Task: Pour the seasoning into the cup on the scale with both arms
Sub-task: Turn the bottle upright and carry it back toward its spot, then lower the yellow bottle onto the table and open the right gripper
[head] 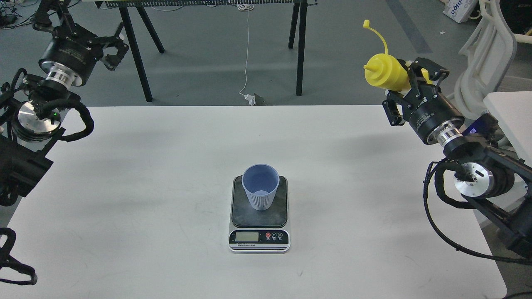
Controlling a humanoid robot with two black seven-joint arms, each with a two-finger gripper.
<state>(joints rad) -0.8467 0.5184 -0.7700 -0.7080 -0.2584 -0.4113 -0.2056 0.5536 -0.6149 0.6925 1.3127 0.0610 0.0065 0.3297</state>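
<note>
The light blue ribbed cup (pixel 260 191) stands upright on the dark plate of the scale (pixel 281 207), at the middle of the white table. My right gripper (pixel 409 85) is shut on the yellow seasoning bottle (pixel 384 72) and holds it high above the table's far right corner, well away from the cup. The bottle's nozzle points to the left, and its cap strap sticks up. My left gripper (pixel 110 47) is raised beyond the table's far left corner, open and empty.
The white table (pixel 145 187) has its far and right edges in view. Black trestle legs (pixel 135 50) stand on the floor behind it. A white chair (pixel 484 62) and a second white surface (pixel 511 116) are at the far right.
</note>
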